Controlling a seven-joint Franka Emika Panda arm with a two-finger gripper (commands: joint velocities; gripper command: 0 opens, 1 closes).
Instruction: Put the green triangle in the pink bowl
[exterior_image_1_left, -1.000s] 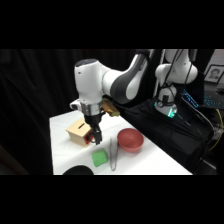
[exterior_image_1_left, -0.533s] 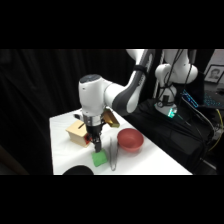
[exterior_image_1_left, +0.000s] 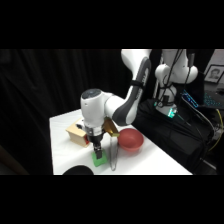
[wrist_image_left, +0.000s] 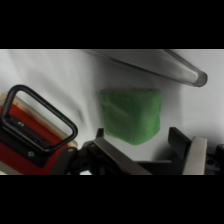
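One small bright green flat block, the green triangle (wrist_image_left: 131, 115), lies on the white table (exterior_image_1_left: 65, 145) directly under the white arm's two-finger gripper (exterior_image_1_left: 98, 153), and that is the news: a second ago the gripper hung higher and nearer the tan wooden box (exterior_image_1_left: 76, 133), and since then it has come down over the block. From the wrist view the fingers (wrist_image_left: 196, 154) stand spread, one to each side of the block with bare table showing between, so nothing is pinched yet; the block rests flat and untouched as far as I can tell. The round reddish-pink bowl, the pink bowl (exterior_image_1_left: 130, 139), sits just beyond and to the right in the side view, empty from what shows. A pair of metal tongs (wrist_image_left: 155, 64) lies just beside the block, between it and the bowl, and the wooden box's red face with a black handle loop (wrist_image_left: 30, 131) sits on the other side. A dark round object (exterior_image_1_left: 76, 171) shows at the table's near edge. I would judge the approach nearly finished: closing on the block comes next, then a lift clear of the tongs and a short carry to the bowl.
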